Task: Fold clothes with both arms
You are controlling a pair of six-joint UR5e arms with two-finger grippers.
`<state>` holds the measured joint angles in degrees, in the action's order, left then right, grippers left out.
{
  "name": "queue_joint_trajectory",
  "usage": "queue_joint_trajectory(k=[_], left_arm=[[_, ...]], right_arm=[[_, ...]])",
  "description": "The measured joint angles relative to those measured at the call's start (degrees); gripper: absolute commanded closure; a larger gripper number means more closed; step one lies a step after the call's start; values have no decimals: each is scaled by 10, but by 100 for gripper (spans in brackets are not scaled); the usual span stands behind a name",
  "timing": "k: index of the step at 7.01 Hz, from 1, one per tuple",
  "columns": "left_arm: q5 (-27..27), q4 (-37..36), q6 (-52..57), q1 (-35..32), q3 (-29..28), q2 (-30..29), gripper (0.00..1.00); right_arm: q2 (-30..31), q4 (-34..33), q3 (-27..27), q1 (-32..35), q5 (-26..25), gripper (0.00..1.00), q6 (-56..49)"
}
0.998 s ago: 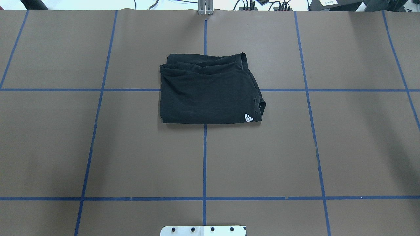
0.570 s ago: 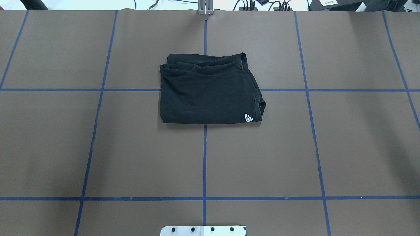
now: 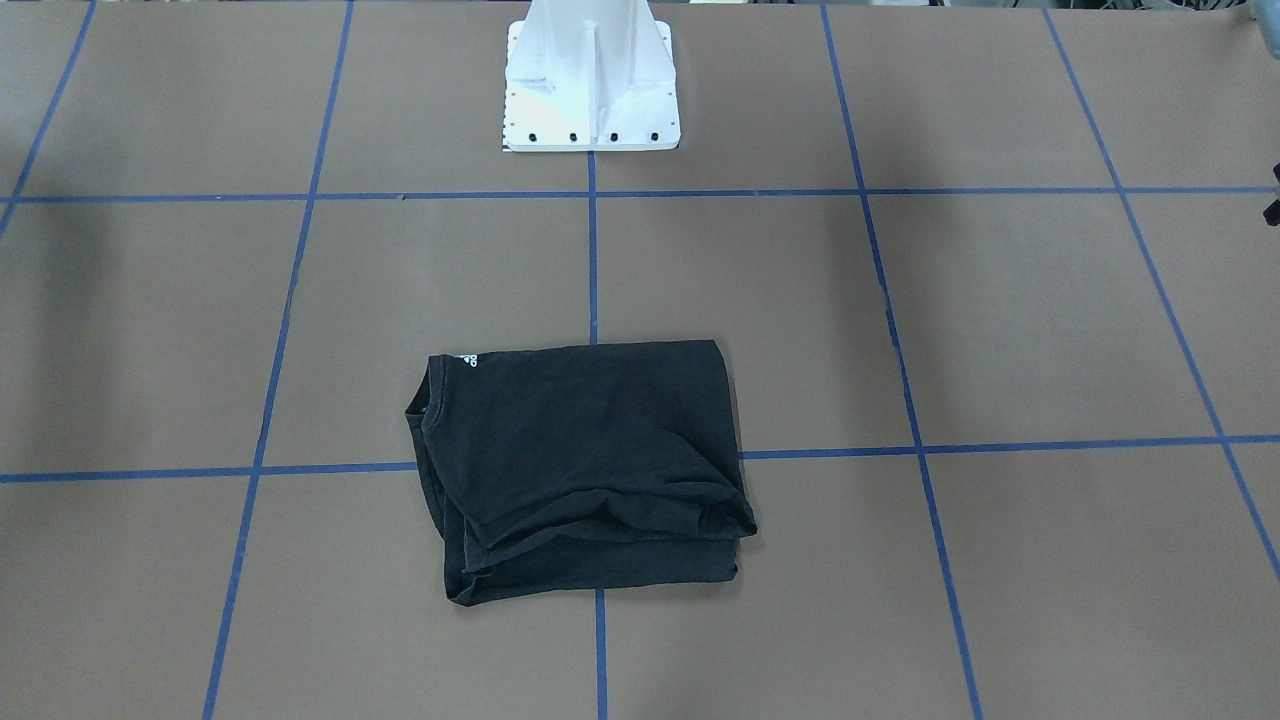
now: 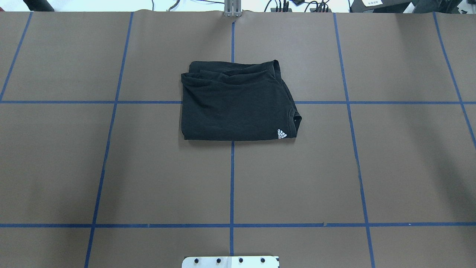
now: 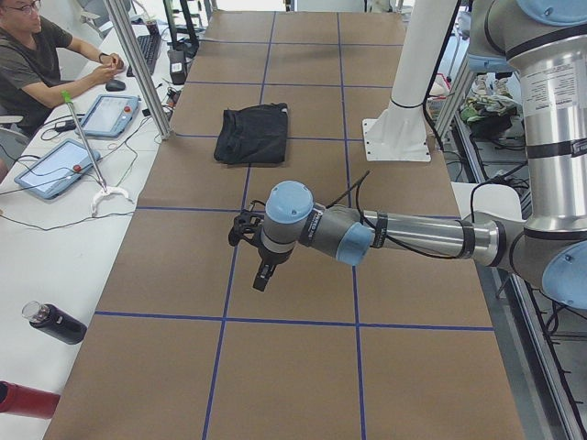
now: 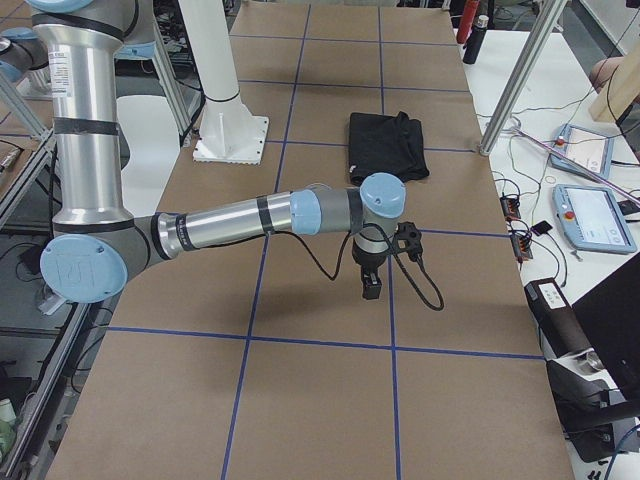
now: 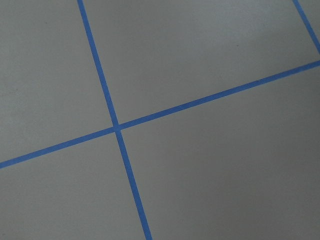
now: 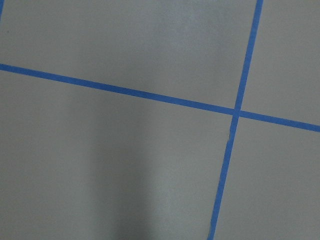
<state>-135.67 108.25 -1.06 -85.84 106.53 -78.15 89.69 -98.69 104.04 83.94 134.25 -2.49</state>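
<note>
The black T-shirt (image 4: 238,102) lies folded into a compact rectangle on the middle of the worktop (image 4: 148,167), straddling a crossing of the blue tape lines (image 4: 353,102). Its edge nearest the robot is a clean, straight fold. The far edge is rumpled, with several loose layers showing. A small white logo (image 4: 282,134) and the neck opening (image 4: 295,118) sit at the near corner on the robot's right.

I judge it light, limp and easy to drag: thin knit that sags from any pinch and slides on the paper-like surface. If I fold again, I would pinch the two far corners, one per arm, low enough to catch every layer, and lift them evenly.

The left gripper (image 5: 261,278) hangs over bare worktop, well apart from the shirt towards the robot's left end. The right gripper (image 6: 371,288) does the same at the opposite end. I cannot tell whether either is spread or pressed together; both wrist cameras show only tape and bare surface.
</note>
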Motion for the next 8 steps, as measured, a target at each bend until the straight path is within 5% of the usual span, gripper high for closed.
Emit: queue_joint_trajectory(k=[8], left_arm=[[-9, -3, 0, -10, 13, 0, 0]], right_arm=[[-7, 18, -11, -3, -2, 0, 0]])
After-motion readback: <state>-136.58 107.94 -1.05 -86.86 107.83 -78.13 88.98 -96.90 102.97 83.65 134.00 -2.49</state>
